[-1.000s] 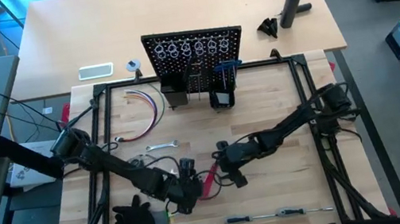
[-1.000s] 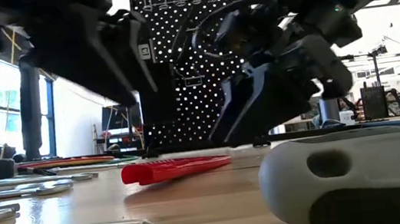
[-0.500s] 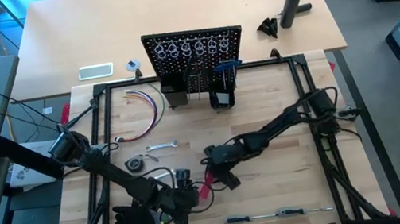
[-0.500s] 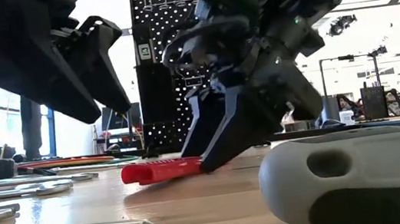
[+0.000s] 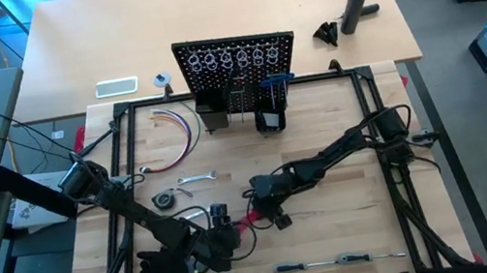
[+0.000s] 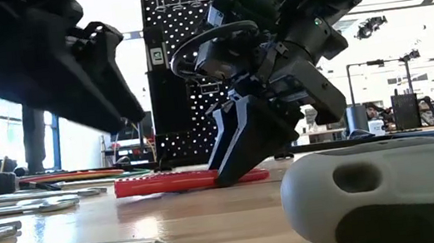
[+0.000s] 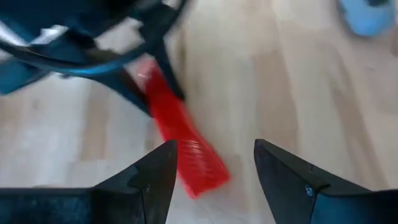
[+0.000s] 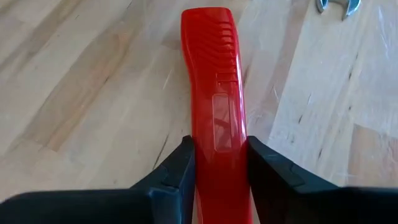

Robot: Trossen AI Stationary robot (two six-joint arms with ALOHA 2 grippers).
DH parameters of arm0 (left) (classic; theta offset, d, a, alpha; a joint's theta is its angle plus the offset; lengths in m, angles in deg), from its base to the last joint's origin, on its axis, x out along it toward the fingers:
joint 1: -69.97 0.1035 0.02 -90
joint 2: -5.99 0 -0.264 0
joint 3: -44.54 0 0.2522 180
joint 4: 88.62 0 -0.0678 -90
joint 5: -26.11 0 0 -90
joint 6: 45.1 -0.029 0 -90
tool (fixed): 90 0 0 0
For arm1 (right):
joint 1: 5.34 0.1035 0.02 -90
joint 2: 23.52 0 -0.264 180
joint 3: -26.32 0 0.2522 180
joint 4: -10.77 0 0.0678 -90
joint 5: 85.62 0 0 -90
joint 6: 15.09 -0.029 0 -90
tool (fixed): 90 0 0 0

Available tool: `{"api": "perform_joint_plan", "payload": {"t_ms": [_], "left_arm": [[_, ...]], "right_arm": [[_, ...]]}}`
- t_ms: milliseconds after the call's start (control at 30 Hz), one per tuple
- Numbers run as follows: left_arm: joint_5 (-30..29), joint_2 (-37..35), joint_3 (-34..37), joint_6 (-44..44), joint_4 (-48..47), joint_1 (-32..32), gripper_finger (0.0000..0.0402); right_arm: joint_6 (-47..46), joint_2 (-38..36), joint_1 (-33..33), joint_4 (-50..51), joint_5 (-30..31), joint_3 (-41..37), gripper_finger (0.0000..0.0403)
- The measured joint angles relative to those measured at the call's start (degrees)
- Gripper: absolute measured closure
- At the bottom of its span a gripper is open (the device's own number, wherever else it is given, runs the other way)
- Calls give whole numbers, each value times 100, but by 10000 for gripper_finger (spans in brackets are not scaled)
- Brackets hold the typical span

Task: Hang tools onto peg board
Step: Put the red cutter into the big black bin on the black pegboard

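My right gripper (image 8: 217, 163) sat low on the wood in the lower middle of the overhead frame, its two fingers pressed against either side of the red-handled tool (image 8: 214, 106), which lay flat on the table (image 5: 356, 226). I had come at the handle lengthwise so the fingers straddled its narrow width; that grip looked squared up for a clean lift, though the tool was not yet off the surface. My left gripper (image 7: 211, 171) hovered just beside the handle's far end, fingers spread and holding nothing, close enough that I judged the two arms could crowd each other on the way up.

The peg board (image 5: 238, 69) stood upright at the upper middle of the overhead frame, well apart from the tool, with a blue-handled tool (image 5: 276, 80) already hanging on it. Between us lay a small silver wrench (image 5: 197, 178) and the tape measure (image 5: 165, 200) to the left; the direct path looked open. Screwdrivers (image 5: 337, 261) lined the bottom edge.
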Motion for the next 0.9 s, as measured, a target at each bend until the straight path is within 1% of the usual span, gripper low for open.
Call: {"api": "perform_joint_plan", "payload": {"t_ms": [100, 200, 300, 400, 500, 567, 667, 900], "left_arm": [[-617, 0, 49, 45, 114, -2, 196], [-1187, -107, 420, 45, 774, 0, 200], [-1298, -334, 894, -201, 2166, 102, 207], [-1220, -508, 1300, -746, 3590, 226, 214], [-1218, -681, 1572, -1255, 4571, 327, 220], [-1242, -780, 1736, -1465, 4961, 411, 222], [-1234, -834, 1961, -1472, 5512, 588, 222], [-1231, -837, 2605, -524, 7135, 1140, 223]], "right_arm": [[-249, -74, 77, 96, 98, -2, 298], [-456, -201, 167, 290, 253, -13, 298], [-543, -424, 297, 710, 481, -38, 298], [-560, -731, 414, 1226, 699, -63, 298], [-625, -1105, 519, 1738, 1024, -72, 298], [-730, -1403, 590, 2088, 1397, -70, 298], [-907, -1769, 708, 2534, 2089, -68, 298], [-1005, -2407, 1080, 2810, 3935, -55, 298]]}}
